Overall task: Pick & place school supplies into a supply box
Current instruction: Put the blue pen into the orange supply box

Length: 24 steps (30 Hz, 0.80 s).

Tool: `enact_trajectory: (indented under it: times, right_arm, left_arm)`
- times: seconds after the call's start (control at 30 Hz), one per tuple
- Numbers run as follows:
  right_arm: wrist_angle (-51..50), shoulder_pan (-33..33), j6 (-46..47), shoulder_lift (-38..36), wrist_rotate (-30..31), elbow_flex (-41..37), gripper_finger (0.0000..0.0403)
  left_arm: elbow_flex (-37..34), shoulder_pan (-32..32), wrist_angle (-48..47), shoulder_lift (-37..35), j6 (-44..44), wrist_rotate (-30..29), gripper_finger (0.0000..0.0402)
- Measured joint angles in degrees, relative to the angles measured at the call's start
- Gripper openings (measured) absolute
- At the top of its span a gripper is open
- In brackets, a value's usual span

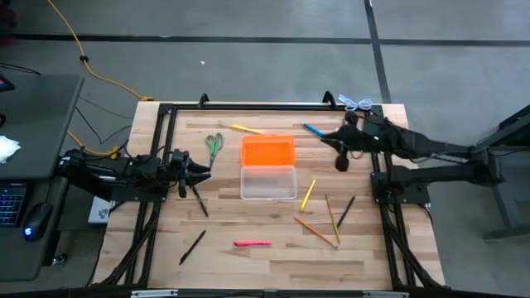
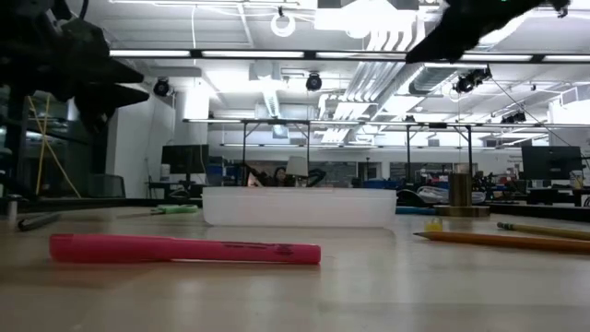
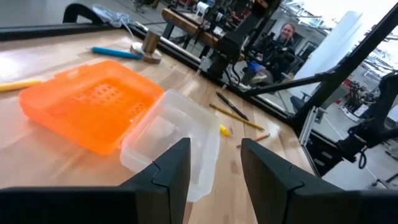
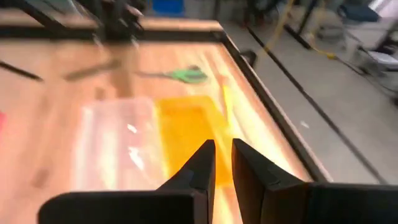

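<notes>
The supply box lies open at mid-table: its orange lid (image 1: 267, 151) on the far side, its clear tray (image 1: 267, 182) on the near side. Around it lie the school supplies: green scissors (image 1: 215, 145), a yellow pen (image 1: 246, 129), a blue pen (image 1: 313, 130), a yellow pencil (image 1: 308, 194), wooden pencils (image 1: 316, 232), black pens (image 1: 346, 211) and a pink marker (image 1: 252, 243). My left gripper (image 1: 199, 171) waits open at the table's left, pointing at the box. My right gripper (image 1: 329, 139) hovers raised at the far right, fingers nearly together, nothing between them (image 4: 222, 165).
A brass-coloured cylinder on a round flat base stands by the blue pen at the far right. A black pen (image 1: 199, 199) lies just in front of my left gripper, another (image 1: 192, 247) near the front left. Black frame rails edge the table. A person sits beyond the table's right side.
</notes>
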Motion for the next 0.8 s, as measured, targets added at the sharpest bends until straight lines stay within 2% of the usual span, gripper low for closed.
enact_trajectory:
  times: [0.17, 0.4, 0.57, 0.8]
  right_arm:
    - [-4.74, -1.52, -3.26, 10.25, 4.84, 8.74, 0.0032]
    - [-10.03, -6.44, -3.47, 20.4, 5.06, 17.01, 0.0032]
    - [-10.45, -9.15, -3.4, 23.15, 4.54, 19.27, 0.0032]
    - [-11.31, -11.32, -2.87, 23.26, 2.25, 19.33, 0.0032]
  left_arm:
    - [-0.01, 0.0, -0.31, 0.02, -0.03, 0.0, 0.0172]
    - [-0.01, 0.0, -1.6, 0.01, -0.07, -0.02, 0.0172]
    - [-0.01, 0.0, -1.53, 0.0, -0.42, -0.04, 0.0172]
    - [-0.01, -0.02, -1.51, 0.02, -0.49, -0.07, 0.0172]
